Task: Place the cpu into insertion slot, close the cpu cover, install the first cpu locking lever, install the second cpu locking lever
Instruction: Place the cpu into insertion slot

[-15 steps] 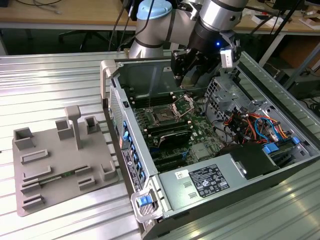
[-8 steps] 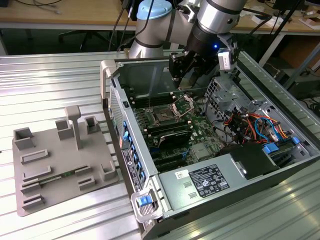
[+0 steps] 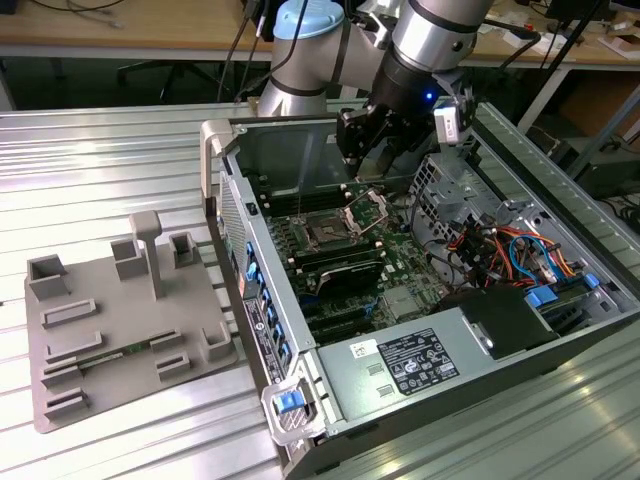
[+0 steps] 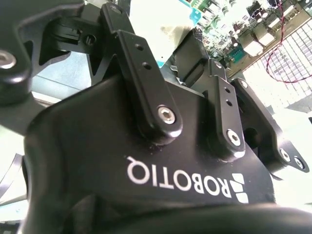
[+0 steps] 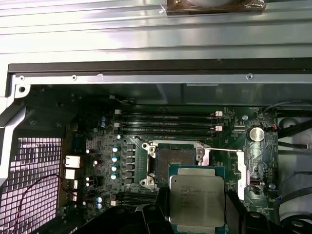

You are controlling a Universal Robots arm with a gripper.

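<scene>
Black two-finger end effector point(image 5: 197, 208) clamped on cpu point(image 5: 197, 195), a small flat silver-grey sq chip, gripped at two opp. edges. Chip held over green circuit board point(image 5: 97, 141), overlapping near edge of insertion slot point(image 5: 173, 162), a dark sq socket w/ silver rim, top uncovered. Long black memory slots point(image 5: 165, 124) beyond; grey metal case wall point(image 5: 146, 95) well apart.

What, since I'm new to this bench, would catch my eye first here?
The silver cpu, gripped in the hand, hangs near the empty insertion slot in the first wrist view. In the exterior view the arm reaches into an open computer case.
</scene>
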